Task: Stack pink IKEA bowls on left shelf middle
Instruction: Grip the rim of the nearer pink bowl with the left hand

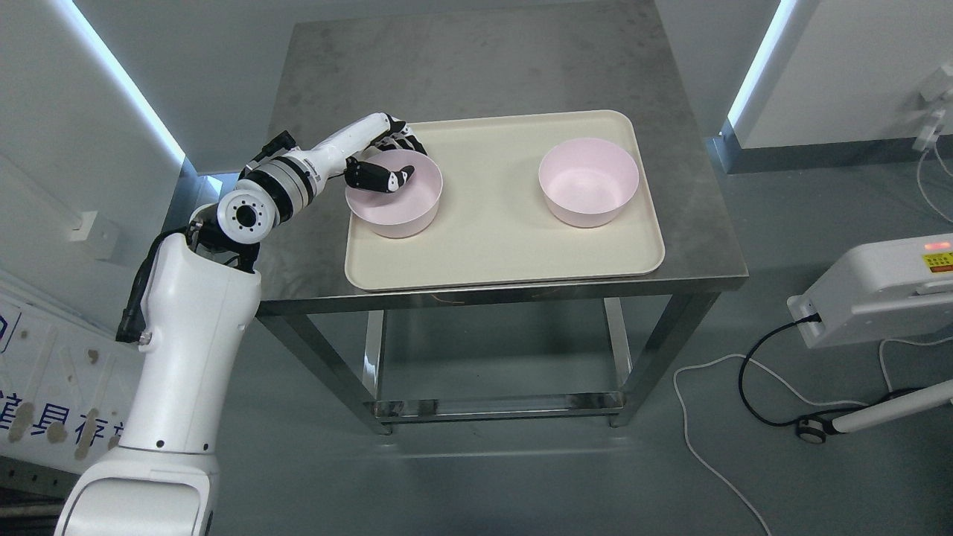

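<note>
Bowls: you have two pink ones, the left bowl [394,195] and the right bowl [589,181], sitting well apart on one cream tray [491,257] on the steel table [476,67], not yet stacked. Your left hand [383,167] is at the left bowl's near-left rim, thumb hooked inside and the other fingers [408,140] curled round the outer wall, so it looks like the grasp step, with the rim between them. Next move likely calls for a firm pinch, a straight lift clear of the tray, then carrying it over the right bowl; right arm isn't visible.
</note>
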You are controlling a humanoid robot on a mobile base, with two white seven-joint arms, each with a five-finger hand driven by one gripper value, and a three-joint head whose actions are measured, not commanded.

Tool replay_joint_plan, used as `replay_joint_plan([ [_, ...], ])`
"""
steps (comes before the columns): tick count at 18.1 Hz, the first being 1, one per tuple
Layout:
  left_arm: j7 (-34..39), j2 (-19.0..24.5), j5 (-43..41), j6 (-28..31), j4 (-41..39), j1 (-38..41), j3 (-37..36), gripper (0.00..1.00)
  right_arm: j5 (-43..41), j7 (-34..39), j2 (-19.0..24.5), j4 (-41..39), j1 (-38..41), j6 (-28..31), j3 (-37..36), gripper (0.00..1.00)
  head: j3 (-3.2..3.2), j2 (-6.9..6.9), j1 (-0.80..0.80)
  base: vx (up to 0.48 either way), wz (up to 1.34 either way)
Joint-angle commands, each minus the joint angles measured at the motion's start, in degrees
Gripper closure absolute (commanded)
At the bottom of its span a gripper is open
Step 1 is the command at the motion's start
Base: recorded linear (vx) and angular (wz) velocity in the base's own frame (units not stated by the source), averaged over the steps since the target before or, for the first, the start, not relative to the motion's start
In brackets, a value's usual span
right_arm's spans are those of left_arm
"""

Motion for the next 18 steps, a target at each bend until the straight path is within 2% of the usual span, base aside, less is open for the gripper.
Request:
replay_joint_plan([
  [1, -0.1, 0.3, -2.3, -3.5, 1.3, -0.1, -0.1, 0.94, -0.1, 0.0, -1.0, -1.0, 0.0, 0.0, -0.3, 0.0, 0.0, 0.0, 0.0, 0.0, 0.0],
  [2, -0.1, 0.3, -2.3, -5.0, 1.3, -0.1, 0.3, 0.99, -0.1, 0.0, -1.0, -1.0, 0.0, 0.0, -0.3, 0.0, 0.0, 0.0, 0.0, 0.0, 0.0],
  [4, -0.2, 0.1, -2.2, -7.1, 1.3, -0.1, 2.0, 0.99, -0.1, 0.0, -1.0, -1.0, 0.0, 0.0, -0.3, 0.0, 0.0, 0.0, 0.0, 0.0, 0.0],
  [13, -2.7, -2.9, -1.3, -7.4, -0.7, -4.3, 6.5, 0.99, -0.1, 0.0, -1.0, -1.0, 0.0, 0.0, -0.3, 0.0, 0.0, 0.0, 0.0, 0.0, 0.0],
  [16, -3.5, -5.7, 0.0, -7.4, -1.3, -6.6, 6.5, 0.99, -0.1, 0.0, -1.0, -1.0, 0.0, 0.0, -0.3, 0.0, 0.0, 0.0, 0.0, 0.0, 0.0],
  [17, -4.0, -7.8, 0.4, -7.4, -1.7, -7.4, 6.4, 0.99, -0.1, 0.0, -1.0, -1.0, 0.0, 0.0, -0.3, 0.0, 0.0, 0.0, 0.0, 0.0, 0.0],
  [18, -4.9, -11.5, 0.4, -7.2, -2.6, -8.3, 6.1, 0.99, -0.1, 0.0, -1.0, -1.0, 0.0, 0.0, -0.3, 0.0, 0.0, 0.0, 0.0, 0.0, 0.0],
])
